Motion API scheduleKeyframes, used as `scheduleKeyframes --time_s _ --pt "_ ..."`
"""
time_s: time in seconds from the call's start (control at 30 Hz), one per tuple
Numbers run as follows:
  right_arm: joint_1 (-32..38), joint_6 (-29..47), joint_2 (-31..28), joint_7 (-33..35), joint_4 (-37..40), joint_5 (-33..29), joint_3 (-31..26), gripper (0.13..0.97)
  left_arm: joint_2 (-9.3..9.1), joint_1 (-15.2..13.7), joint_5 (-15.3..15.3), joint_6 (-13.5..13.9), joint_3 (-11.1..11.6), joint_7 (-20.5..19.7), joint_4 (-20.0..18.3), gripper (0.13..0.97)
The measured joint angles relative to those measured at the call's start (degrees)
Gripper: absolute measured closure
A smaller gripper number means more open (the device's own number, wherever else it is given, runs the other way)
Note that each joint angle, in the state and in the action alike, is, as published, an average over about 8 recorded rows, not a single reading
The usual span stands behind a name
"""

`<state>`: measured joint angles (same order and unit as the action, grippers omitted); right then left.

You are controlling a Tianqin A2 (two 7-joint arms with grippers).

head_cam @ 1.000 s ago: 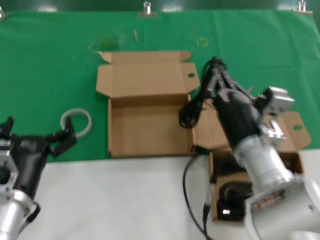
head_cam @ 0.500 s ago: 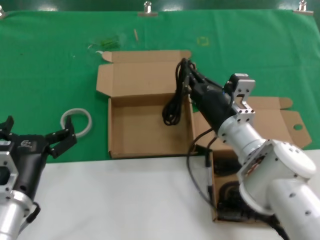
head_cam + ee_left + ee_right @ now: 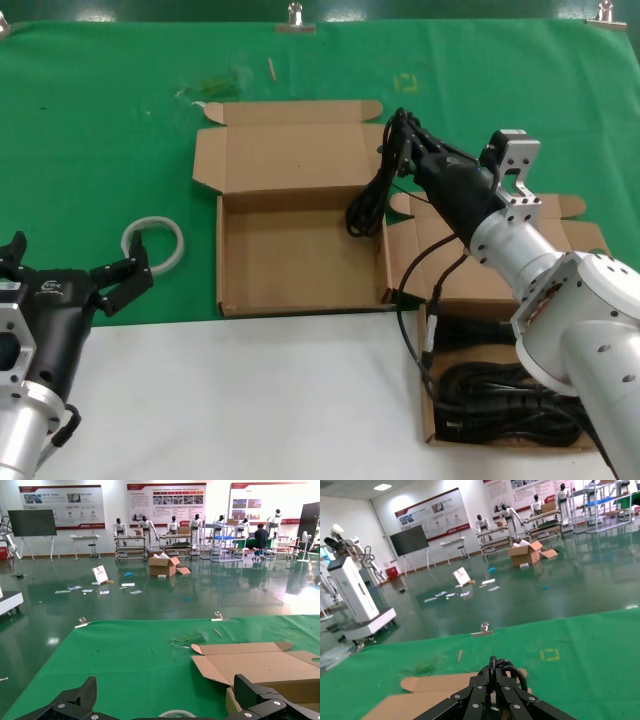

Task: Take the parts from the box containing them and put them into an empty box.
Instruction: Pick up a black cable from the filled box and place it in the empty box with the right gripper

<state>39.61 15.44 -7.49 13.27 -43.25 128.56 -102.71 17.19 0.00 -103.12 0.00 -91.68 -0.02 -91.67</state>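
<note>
Right gripper (image 3: 402, 133), fingers pinched on black cable (image 3: 368, 205), mid-frame over right edge of empty box (image 3: 300, 262); parts box (image 3: 500, 400) lower right; left gripper (image 3: 75, 275) spread, lower left.

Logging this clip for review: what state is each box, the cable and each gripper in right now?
Empty box: lid open, nothing inside.
Box containing them: open, black cables inside.
Black cable: lifted, dangling over the empty box's right wall.
Right gripper: shut on the cable.
Left gripper: open, parked, holding nothing.
</note>
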Motion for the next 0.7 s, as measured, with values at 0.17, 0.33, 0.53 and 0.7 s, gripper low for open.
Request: scheduleKeyframes --time_s 0.17,0.33,0.53,0.7 --pt "-0.3 0.3 0.0 -3.1 -1.8 -2.0 0.0 0.946 0.0 0.0 0.0 0.0 0.0 0.0 0.0 0.132" --pt "-1.0 0.2 0.0 -6.1 -4.2 -3.3 -0.7 0.946 0.0 0.0 0.0 0.0 0.0 0.0 0.0 0.132" --pt "-1.6 -0.1 0.0 -9.0 -6.3 -3.3 -2.1 0.946 0.0 0.0 0.0 0.0 0.0 0.0 0.0 0.132" --pt "-0.9 0.1 0.0 -8.6 -5.4 -0.1 -4.0 0.946 0.0 0.0 0.0 0.0 0.0 0.0 0.0 0.132"
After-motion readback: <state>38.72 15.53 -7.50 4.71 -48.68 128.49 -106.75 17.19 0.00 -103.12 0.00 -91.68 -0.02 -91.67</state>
